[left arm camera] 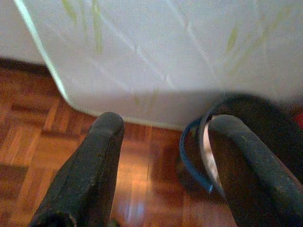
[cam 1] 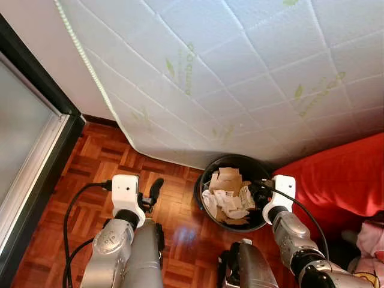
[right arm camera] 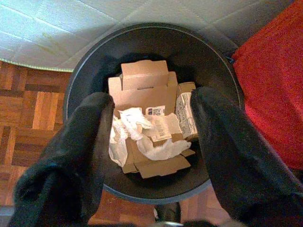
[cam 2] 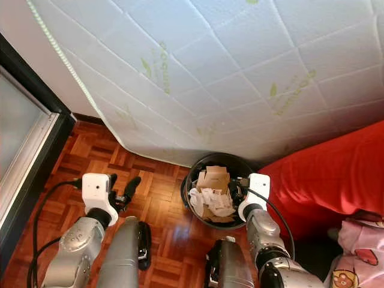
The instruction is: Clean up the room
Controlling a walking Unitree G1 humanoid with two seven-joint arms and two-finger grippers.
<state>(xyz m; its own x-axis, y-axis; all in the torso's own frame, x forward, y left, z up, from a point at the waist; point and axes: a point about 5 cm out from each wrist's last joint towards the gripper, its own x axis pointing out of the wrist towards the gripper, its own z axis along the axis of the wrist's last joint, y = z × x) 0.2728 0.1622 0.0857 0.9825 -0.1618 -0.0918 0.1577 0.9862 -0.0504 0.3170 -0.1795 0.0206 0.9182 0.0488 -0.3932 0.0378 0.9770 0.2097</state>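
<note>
**Bin at the foot of the leaning mattress**

The bin (cam 1: 207,204) stands on the wood floor (cam 1: 102,162), close before the mattress (cam 1: 240,72) that leans up behind it. In the bin lie cardboard pieces (right arm camera: 142,85) and crumpled paper (right arm camera: 137,127). Just right of the bin is the sofa (cam 1: 342,174). Well to the bin's left runs the sliding door frame (cam 1: 36,150). The right gripper (right arm camera: 151,156) hangs over the bin, fingers spread; the left gripper (left arm camera: 163,156) is left of the bin, fingers apart, above the floor.

floor (cam 1: 102,156): my glossy wood parquet
bin (right arm camera: 156,42): smooth dark plastic
bin contents (right arm camera: 147,127): matt cardboard, crumpled paper
mattress (cam 1: 240,66): quilted cloth
</note>
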